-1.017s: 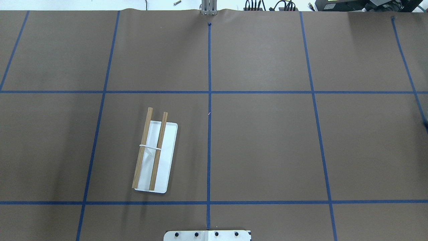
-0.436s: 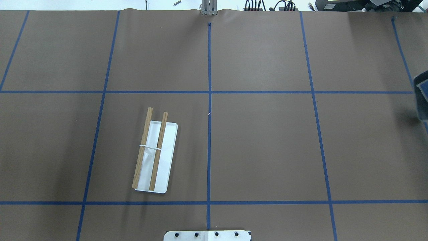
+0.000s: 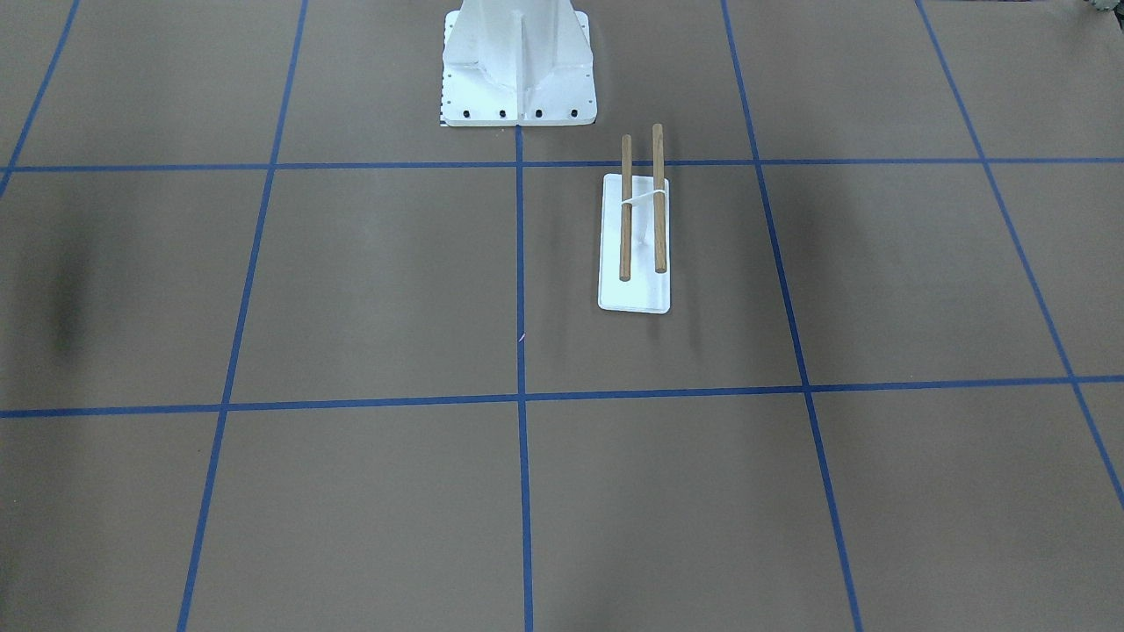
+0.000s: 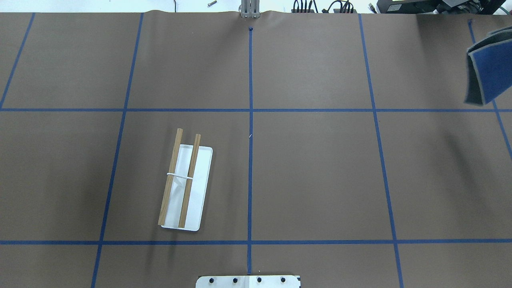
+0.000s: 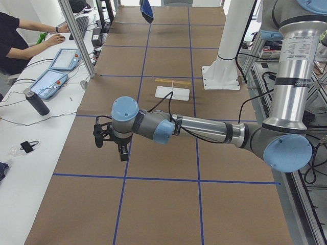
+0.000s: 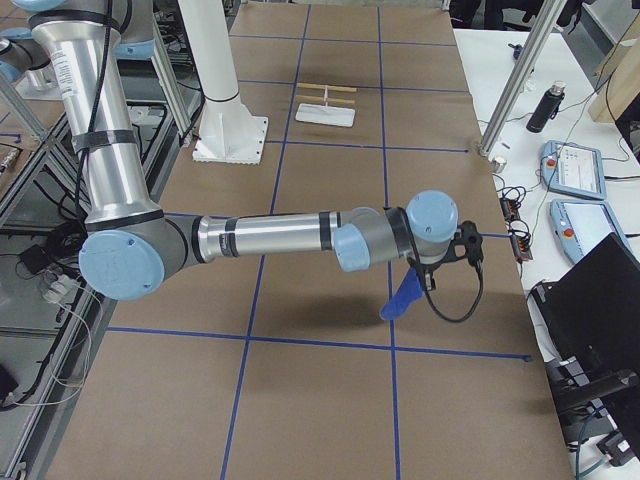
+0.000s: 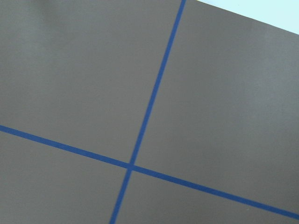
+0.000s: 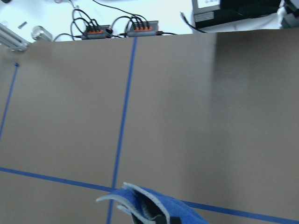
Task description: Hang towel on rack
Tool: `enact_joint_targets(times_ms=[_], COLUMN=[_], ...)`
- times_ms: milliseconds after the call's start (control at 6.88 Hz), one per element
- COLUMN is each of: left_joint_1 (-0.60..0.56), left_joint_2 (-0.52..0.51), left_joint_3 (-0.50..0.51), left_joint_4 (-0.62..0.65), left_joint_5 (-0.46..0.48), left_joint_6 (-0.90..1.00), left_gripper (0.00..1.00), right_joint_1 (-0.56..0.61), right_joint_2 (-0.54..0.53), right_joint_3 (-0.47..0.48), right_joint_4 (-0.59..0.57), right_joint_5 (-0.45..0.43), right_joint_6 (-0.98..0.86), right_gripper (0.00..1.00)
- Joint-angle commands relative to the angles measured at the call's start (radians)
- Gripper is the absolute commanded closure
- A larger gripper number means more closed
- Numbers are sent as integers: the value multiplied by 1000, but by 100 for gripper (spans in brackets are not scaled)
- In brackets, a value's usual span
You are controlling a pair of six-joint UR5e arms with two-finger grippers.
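The rack (image 4: 185, 184) has two brown dowel rods over a white base plate and stands left of the centre line, near the robot. It also shows in the front view (image 3: 634, 237) and both side views (image 5: 172, 87) (image 6: 326, 105). The blue towel (image 4: 490, 66) with a pale grey edge hangs in the air at the far right. In the right side view the towel (image 6: 405, 297) dangles below my right gripper (image 6: 422, 275). Its bunched top (image 8: 154, 210) fills the bottom of the right wrist view. My left gripper (image 5: 110, 147) hovers over bare table; it is wide open.
The white bolted pedestal (image 3: 518, 66) stands at the robot's side of the table. Blue tape lines (image 4: 250, 140) grid the brown table cover. Cables and boxes (image 4: 320, 7) lie past the far edge. An operator (image 5: 20, 35) sits at a side bench.
The towel has come into the overhead view at the right edge and moved towards the far side of the table. The rack has not moved.
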Motion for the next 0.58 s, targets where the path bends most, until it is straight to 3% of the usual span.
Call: enact_joint_targets(times_ms=[0,145,291,436], left_joint_1=[149,211,287,349], left_joint_2=[-139,-197,-258,-314], left_joint_3=[2,7,16,15], left_joint_4=[-59,-88,-102,-105], left_joint_5=[-12,-4,8,75], left_joint_6=[-372,-526,-652,-770], left_gripper=[2,2,2,2], right_joint_1=[-102,-149,-221,-359], right_joint_2=[47,52,102,119], right_joint_3=[179,231,279,349], right_joint_4=[6,7,7,7], right_joint_5=[-21,-33,-132,-299], right_joint_6=[221,267,373,518], right_gripper=[100,100,100,100])
